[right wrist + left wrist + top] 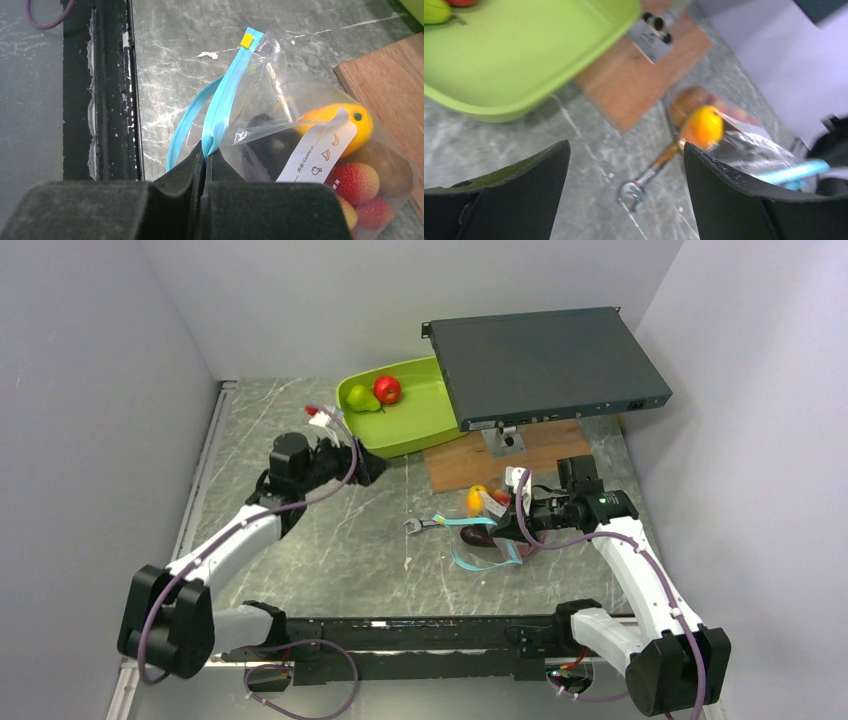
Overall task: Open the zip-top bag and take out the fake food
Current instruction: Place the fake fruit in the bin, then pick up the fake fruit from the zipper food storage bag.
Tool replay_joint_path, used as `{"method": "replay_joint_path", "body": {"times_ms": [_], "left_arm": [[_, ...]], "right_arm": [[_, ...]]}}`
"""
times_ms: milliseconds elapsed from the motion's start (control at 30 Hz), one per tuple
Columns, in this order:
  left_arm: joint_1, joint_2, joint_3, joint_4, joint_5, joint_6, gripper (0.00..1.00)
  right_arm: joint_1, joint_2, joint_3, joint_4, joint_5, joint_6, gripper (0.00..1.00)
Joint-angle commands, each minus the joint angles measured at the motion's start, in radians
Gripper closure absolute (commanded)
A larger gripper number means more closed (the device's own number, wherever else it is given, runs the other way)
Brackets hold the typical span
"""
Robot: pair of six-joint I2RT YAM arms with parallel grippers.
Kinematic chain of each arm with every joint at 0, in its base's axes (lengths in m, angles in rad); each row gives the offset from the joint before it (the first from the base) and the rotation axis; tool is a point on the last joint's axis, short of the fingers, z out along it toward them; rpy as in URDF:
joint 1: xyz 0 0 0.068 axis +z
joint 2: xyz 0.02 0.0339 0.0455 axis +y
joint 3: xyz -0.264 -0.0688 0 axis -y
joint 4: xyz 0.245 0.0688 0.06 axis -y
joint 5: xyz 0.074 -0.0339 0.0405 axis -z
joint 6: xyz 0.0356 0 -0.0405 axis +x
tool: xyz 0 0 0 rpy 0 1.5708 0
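The clear zip-top bag (pixel 280 100) lies on the table to the right of centre, and its blue zip strip (pixel 225 100) has parted into two lips. My right gripper (pixel 205 152) is shut on one lip of the strip. Inside the bag are an orange-yellow mango (pixel 332 125), a dark fruit (pixel 270 145) and red bumpy fruit (pixel 355 182). My left gripper (pixel 626 145) is open and empty, above the table between the tray and the bag. A green pear (pixel 362 398) and a red apple (pixel 387 389) lie in the lime-green tray (pixel 420 420).
A wrench (pixel 425 525) lies just left of the bag, also in the left wrist view (pixel 644 182). A wooden board (pixel 500 455) carries a stand under a flat black device (pixel 545 365). Grey walls close in both sides.
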Motion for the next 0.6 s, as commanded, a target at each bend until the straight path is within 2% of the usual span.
{"method": "replay_joint_path", "body": {"times_ms": [0,133,300,433,567], "left_arm": [[-0.102,-0.168,-0.099,0.137,0.122,-0.012,0.13],[-0.239,-0.278,-0.241,0.252,0.084,-0.019,0.11],[-0.43,-0.295,-0.363,0.427,0.001,0.032,0.11],[-0.525,-0.26,-0.393,0.502,-0.053,0.095,0.12],[-0.637,-0.227,-0.395,0.524,-0.165,0.224,0.12]], "right_arm": [[0.004,-0.007,0.008,0.002,-0.003,-0.032,1.0],[0.003,-0.004,0.009,-0.002,-0.004,-0.037,1.0],[0.004,-0.001,0.01,-0.007,-0.006,-0.042,1.0],[0.003,0.001,0.011,-0.009,-0.005,-0.046,1.0],[0.003,0.004,0.011,-0.017,-0.009,-0.057,1.0]]}}
